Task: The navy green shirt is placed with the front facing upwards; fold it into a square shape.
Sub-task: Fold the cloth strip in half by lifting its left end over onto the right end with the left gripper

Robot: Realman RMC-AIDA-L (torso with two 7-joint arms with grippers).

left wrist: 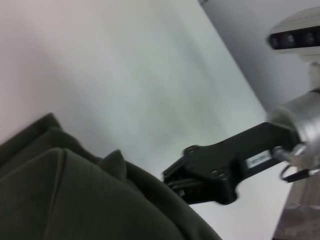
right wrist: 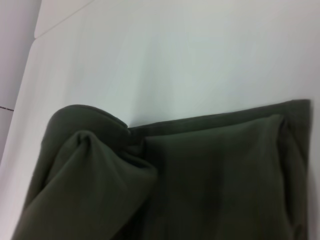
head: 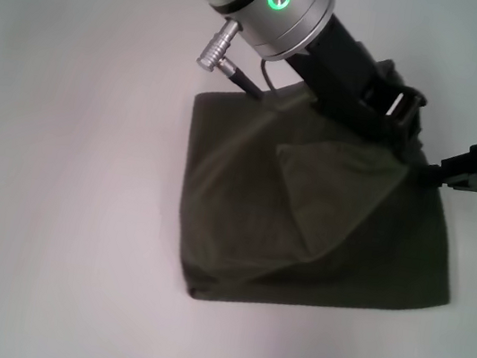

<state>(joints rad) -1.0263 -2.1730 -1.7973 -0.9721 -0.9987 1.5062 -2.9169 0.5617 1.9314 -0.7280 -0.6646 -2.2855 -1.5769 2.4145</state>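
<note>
While two end effectors (head: 390,108) (head: 457,173) grip its far edge, one navy green shirt (head: 305,217) folded

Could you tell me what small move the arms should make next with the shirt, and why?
Probably lay the raised flap flat. The shirt is already folded into a rough block on the table, but cloth bunches at its far edge, where the left gripper and right gripper sit.
</note>
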